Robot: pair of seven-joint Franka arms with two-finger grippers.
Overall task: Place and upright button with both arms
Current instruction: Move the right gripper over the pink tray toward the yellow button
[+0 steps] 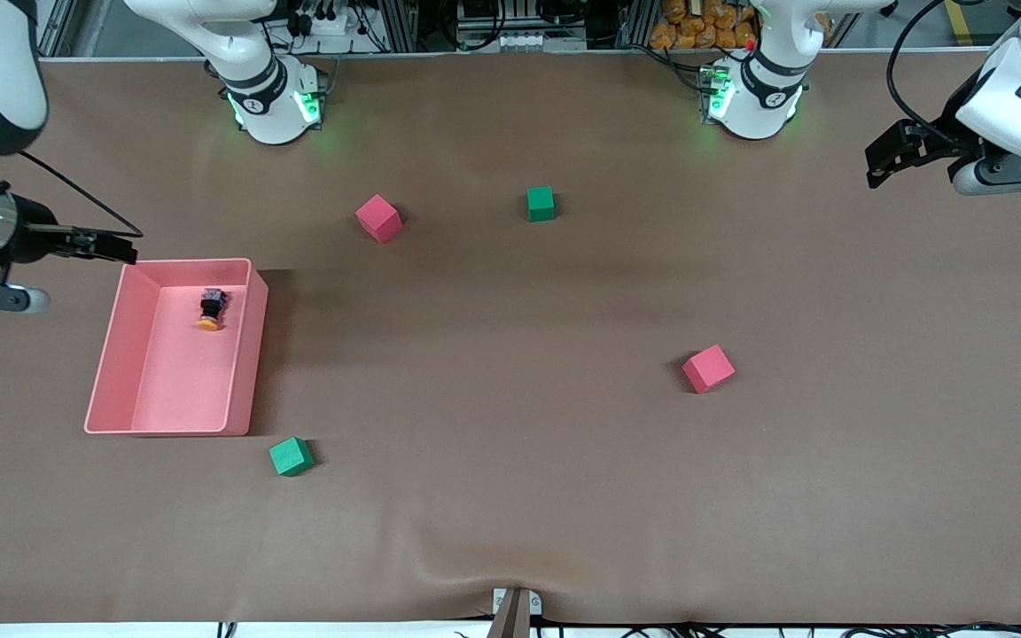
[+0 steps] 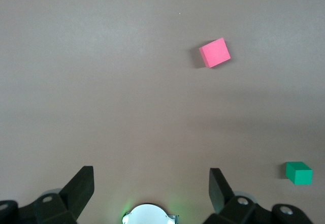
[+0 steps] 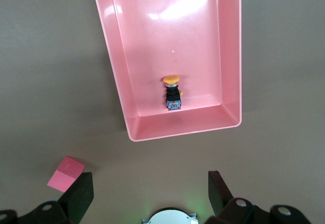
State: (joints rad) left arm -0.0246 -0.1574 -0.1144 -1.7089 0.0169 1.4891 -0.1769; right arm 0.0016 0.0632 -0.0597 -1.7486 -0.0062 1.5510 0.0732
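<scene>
The button (image 1: 210, 308) lies on its side in the pink tray (image 1: 243, 363), in the part farther from the front camera, orange cap pointing toward that camera. The right wrist view shows it too (image 3: 172, 93), near one end wall of the tray (image 3: 231, 56). My right gripper (image 1: 125, 248) is open and empty, up in the air just outside the tray's corner at the right arm's end of the table; its jaws (image 3: 151, 186) stand wide apart. My left gripper (image 1: 874, 168) is open and empty over bare table at the left arm's end, also seen in its own wrist view (image 2: 151, 183).
Two red cubes (image 1: 378, 218) (image 1: 708, 369) and two green cubes (image 1: 541, 203) (image 1: 291, 456) lie scattered on the brown table. The left wrist view shows a red cube (image 2: 215, 53) and a green cube (image 2: 298, 173). The right wrist view shows a red cube (image 3: 66, 173).
</scene>
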